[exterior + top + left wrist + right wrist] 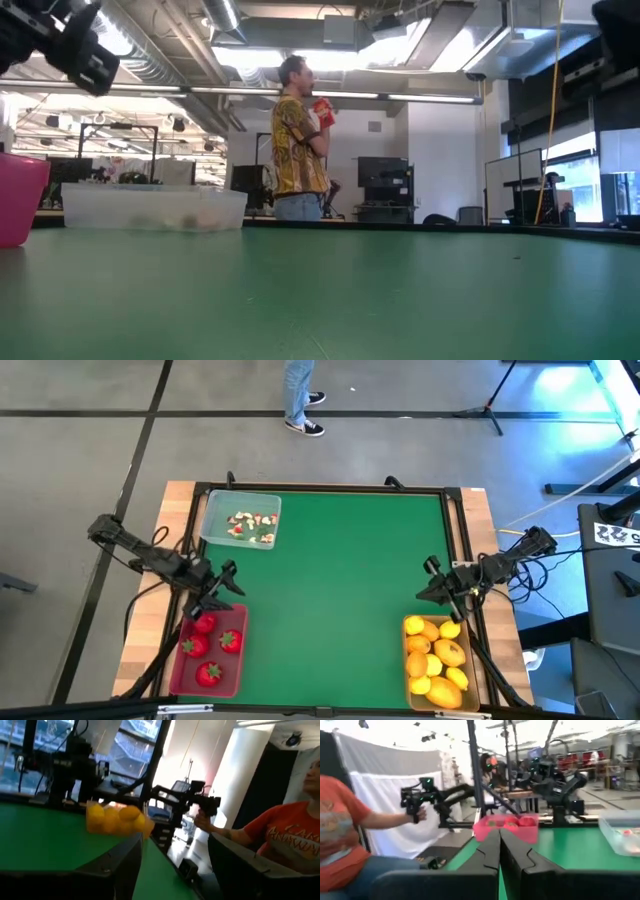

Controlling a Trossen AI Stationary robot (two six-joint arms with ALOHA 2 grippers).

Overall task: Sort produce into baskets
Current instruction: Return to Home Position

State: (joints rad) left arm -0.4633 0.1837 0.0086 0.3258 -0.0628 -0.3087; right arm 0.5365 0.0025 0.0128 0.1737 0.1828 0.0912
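On the green table, sorting looks finished: tomatoes fill the pinkish-red basket at 7 o'clock, lemons the tan-yellow basket at 5, white-and-red bits the clear basket at 11. The left gripper, released, and the right gripper, clenched empty, hang beside their baskets, likely parking.

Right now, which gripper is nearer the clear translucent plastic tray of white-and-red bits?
Left. The left gripper is at the far end of the pinkish-red tray, toward the clear tray; the right gripper is across the table, by the tan-yellow tray.
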